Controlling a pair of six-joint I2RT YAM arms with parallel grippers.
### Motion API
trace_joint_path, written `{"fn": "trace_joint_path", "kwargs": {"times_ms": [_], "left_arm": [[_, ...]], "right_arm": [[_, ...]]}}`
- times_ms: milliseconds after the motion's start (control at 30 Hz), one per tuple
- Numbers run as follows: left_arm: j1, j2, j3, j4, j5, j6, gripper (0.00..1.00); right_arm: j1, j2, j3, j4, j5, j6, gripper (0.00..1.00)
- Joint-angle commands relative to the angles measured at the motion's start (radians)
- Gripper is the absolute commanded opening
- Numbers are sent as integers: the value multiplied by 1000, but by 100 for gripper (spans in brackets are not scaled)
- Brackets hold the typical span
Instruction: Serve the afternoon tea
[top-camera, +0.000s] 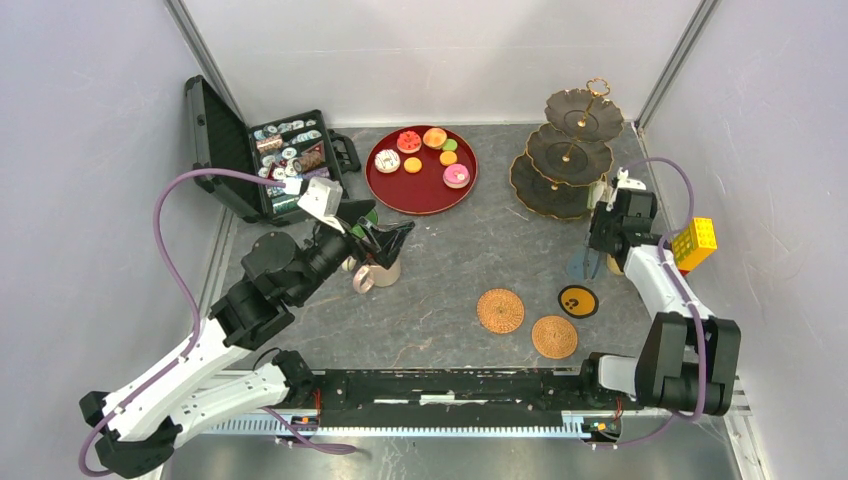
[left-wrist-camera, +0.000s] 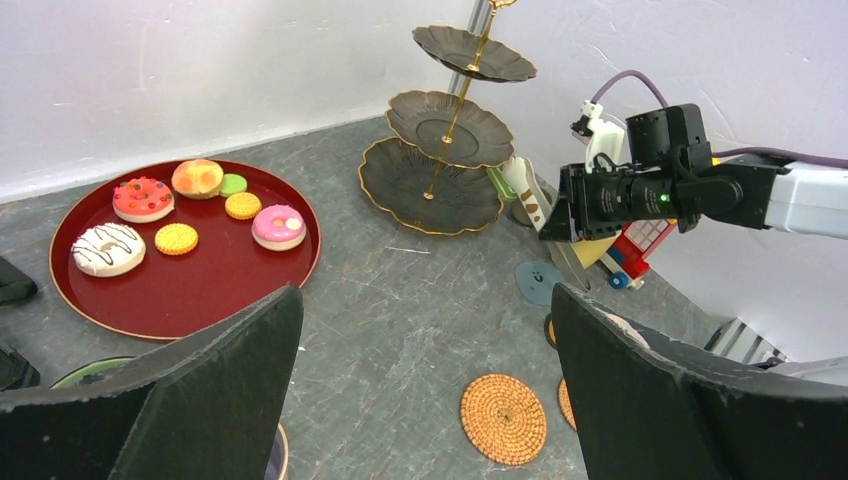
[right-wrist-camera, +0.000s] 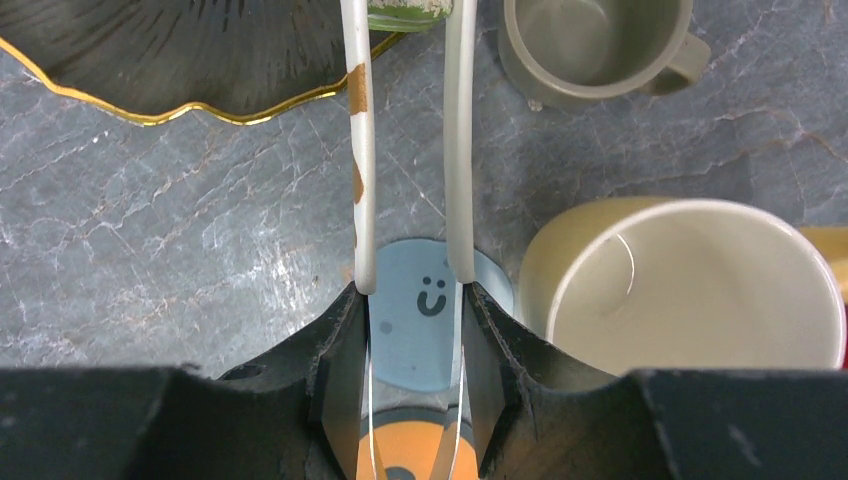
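Note:
Several small toy cakes (top-camera: 432, 157) lie on a round red tray (top-camera: 400, 190) at the back. The dark three-tier stand (top-camera: 568, 152) with gold handle stands at the back right, its tiers bare. My left gripper (top-camera: 385, 236) is open, hovering over a beige mug (top-camera: 378, 273), with a green-lined mug (left-wrist-camera: 92, 369) beside it. My right gripper (right-wrist-camera: 415, 290) is shut on white tongs (right-wrist-camera: 360, 150). Their prongs reach toward the stand's bottom tier (right-wrist-camera: 150, 70). A yellow mug (right-wrist-camera: 690, 290) and a small grey mug (right-wrist-camera: 590, 45) sit right of the tongs.
Two woven coasters (top-camera: 500, 310) (top-camera: 554, 337) and a black-and-yellow smiley coaster (top-camera: 577, 300) lie mid-table; a blue smiley coaster (right-wrist-camera: 430, 300) lies under the right gripper. An open black case (top-camera: 280, 155) stands back left. A yellow toy block (top-camera: 694, 243) sits by the right wall.

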Motion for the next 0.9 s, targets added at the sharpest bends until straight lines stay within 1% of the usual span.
{"fn": "trace_joint_path", "kwargs": {"times_ms": [0,233,267,367,600,867], "left_arm": [[-5,5,27,23,-7,52,100],[-5,15,29,21,-10,57,100],[-5,16,30,19,-11,57,100],[-5,15,31,20,-10,58,100],[-5,13,33,16,-15,63,100],[-5,7,34,16,-14,63,100]], "right_arm": [[-5,51,58,109,-37,-12,30],[-5,131,97,154,-38,-8,34],[-5,141,99,166,-63,-7,35],[-4,173,115,174,-71,0,36],[-5,207,107,232,-79,34,37],[-4,241,110,246,-63,41,39]]}}
